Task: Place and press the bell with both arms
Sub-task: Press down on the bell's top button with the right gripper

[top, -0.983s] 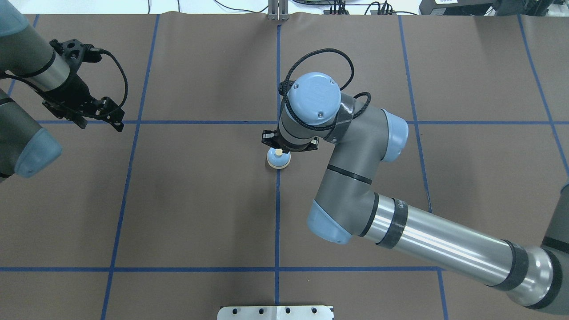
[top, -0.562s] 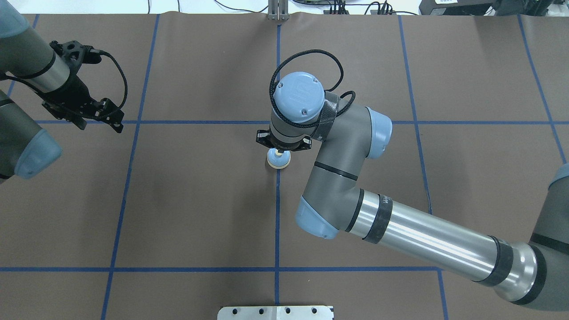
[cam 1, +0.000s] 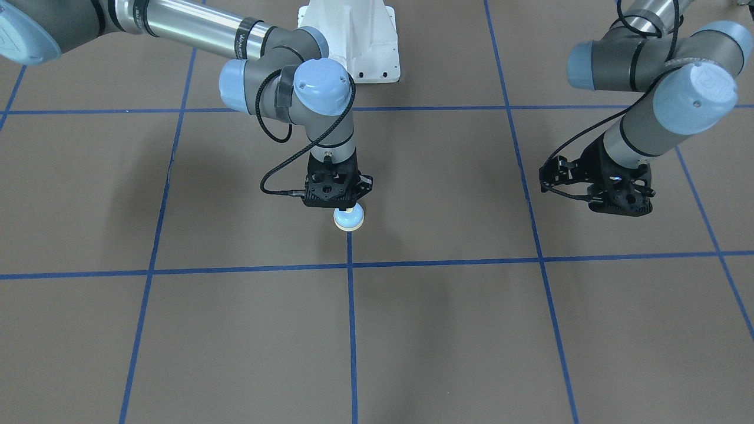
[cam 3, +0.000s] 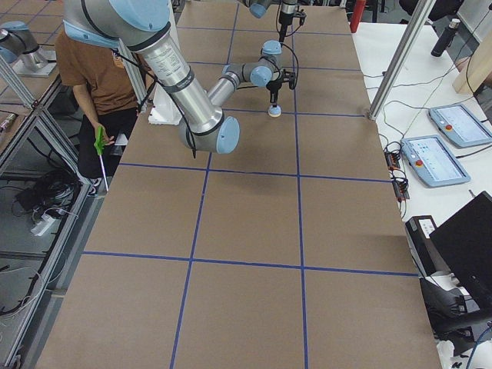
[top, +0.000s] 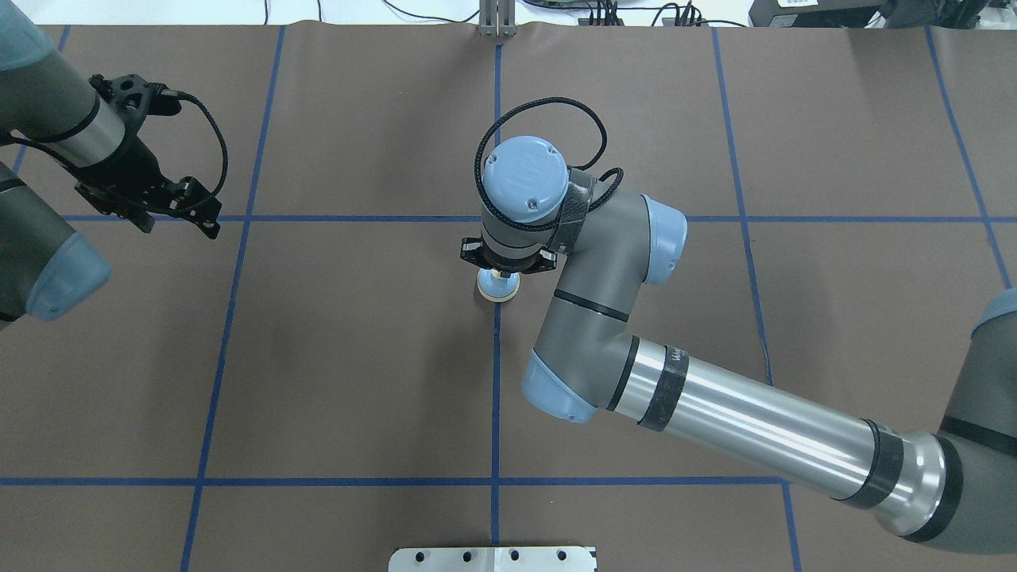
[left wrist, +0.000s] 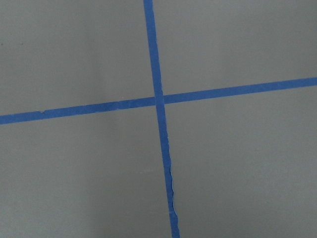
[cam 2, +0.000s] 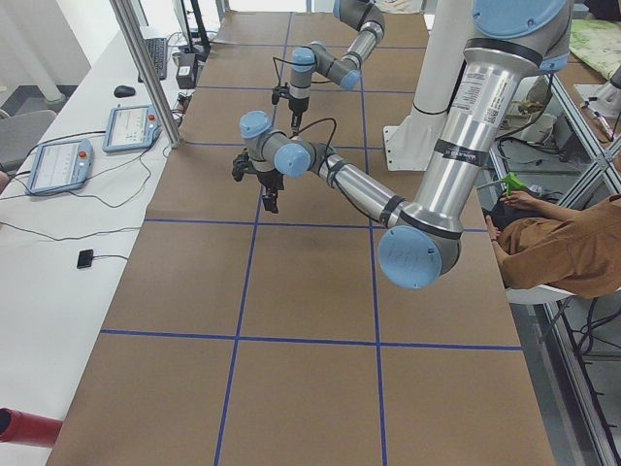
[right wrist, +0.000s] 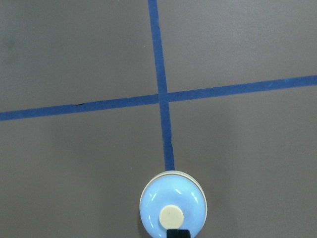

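The light-blue bell [top: 498, 289] with its cream button stands on the brown mat on the centre blue tape line; it also shows in the front view [cam 1: 349, 219] and in the right wrist view [right wrist: 173, 208]. My right gripper [top: 500, 274] points straight down right over it. Its black fingertip [right wrist: 178, 233] shows as one shut tip at the near edge of the cream button. I cannot tell whether it touches. My left gripper [top: 179, 216] hangs almost straight down over the mat far to the left, empty; its jaws do not show clearly [cam 1: 618, 205].
Blue tape lines cross the mat [left wrist: 158, 99]. The white bolted pedestal [cam 1: 353, 41] stands at the robot's side. A metal bracket [top: 493, 558] lies at the far edge. A seated person [cam 2: 563, 252] and tablets [cam 3: 446, 154] are beside the table.
My right arm has come lower over the bell. The bell and the left arm have stayed where they were.
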